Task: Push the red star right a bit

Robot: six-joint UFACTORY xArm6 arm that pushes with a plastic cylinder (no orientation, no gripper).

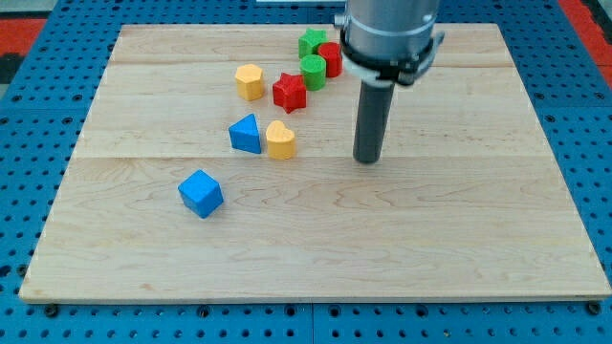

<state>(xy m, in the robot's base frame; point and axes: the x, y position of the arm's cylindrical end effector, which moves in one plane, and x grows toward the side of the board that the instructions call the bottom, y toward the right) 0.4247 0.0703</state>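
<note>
wooden board (478, 248) on a blue pegboard surface (38, 115). my tip (367, 161) sits down on the board, roughly centre, slightly toward the view's right. no pincer on this rig, just a dark rod (372, 119) under a grey arm housing (390, 33), so nothing to open or close and nothing held.

red star (289, 92) is at about 10 o'clock from my tip, clearly apart from it, bare board between. not touching the rod.

cluster around the star: green block (314, 70), roundish, just at the star's 1 o'clock, looks touching or nearly, cannot tell. red block (331, 58), shape unclear, just beside that green one at its 2 o'clock, partly behind the arm housing. second green block (311, 41) at 12 o'clock of the cluster, shape unclear, close to the board's top edge. yellow block (250, 81), hexagon-like, at the star's 9 o'clock, near but apart.

lower group: yellow heart (280, 139) at the star's 6 o'clock, well apart from it, and at 9 o'clock from my tip. blue triangle (246, 134) touching or just beside the heart on its 9 o'clock side. blue cube (201, 193) alone at 7 o'clock of the triangle, apart from everything.
</note>
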